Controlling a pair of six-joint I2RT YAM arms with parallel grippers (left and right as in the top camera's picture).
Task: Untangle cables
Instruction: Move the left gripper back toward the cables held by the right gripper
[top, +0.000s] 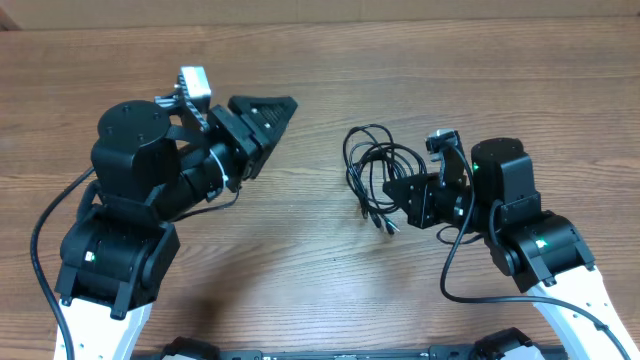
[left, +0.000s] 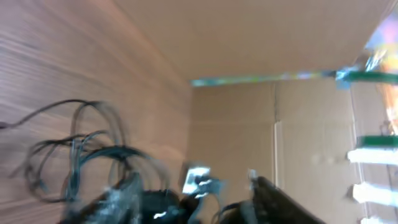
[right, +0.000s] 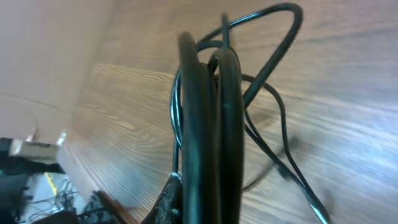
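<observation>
Near right, the right gripper (top: 396, 191) is clamped shut on the tangled cables (top: 378, 165), which hang centre-right above the table (top: 320, 60). Farther left, the left gripper (top: 272, 112) hangs well apart from them, and its jaws are about half open. Separation seems underway; next it needs a loose loop to pull.

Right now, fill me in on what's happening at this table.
Two robot arms are working on a tangle of thin black cables held up above the wooden table. The right gripper is shut on the cables at the bundle's right edge, with the strands running straight past its wrist camera. The left gripper sits off to the left, apart from the cables and holding nothing; its jaws are about half open. The cables remain looped together in one clump.
</observation>
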